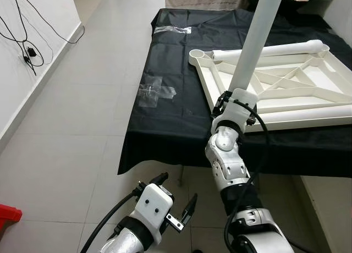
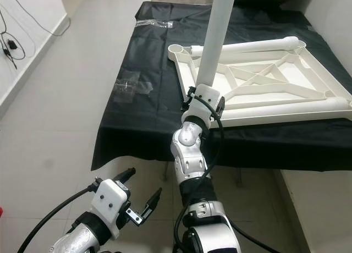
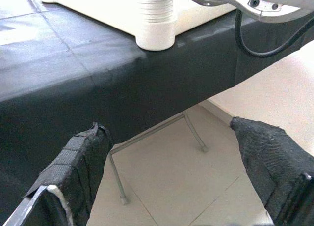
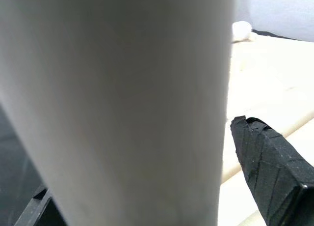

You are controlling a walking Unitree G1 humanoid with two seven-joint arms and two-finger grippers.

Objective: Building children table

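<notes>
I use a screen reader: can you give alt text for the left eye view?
The right gripper holds a white table leg upright at the near corner of an upturned white tabletop on a black-covered table. The left gripper hangs open above the floor.

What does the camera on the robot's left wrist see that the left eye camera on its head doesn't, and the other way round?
Left wrist view alone: the thin metal legs under the black-draped table, and the white tube's ribbed lower end standing at the frame's corner.

Left eye view alone: the whole white plastic tabletop frame lying upside down, strips of clear tape on the cloth, black cables by the wall, and the right gripper holding the upright white tube.

Both: the black cloth, the pale tiled floor, and the left gripper, its fingers spread.
</notes>
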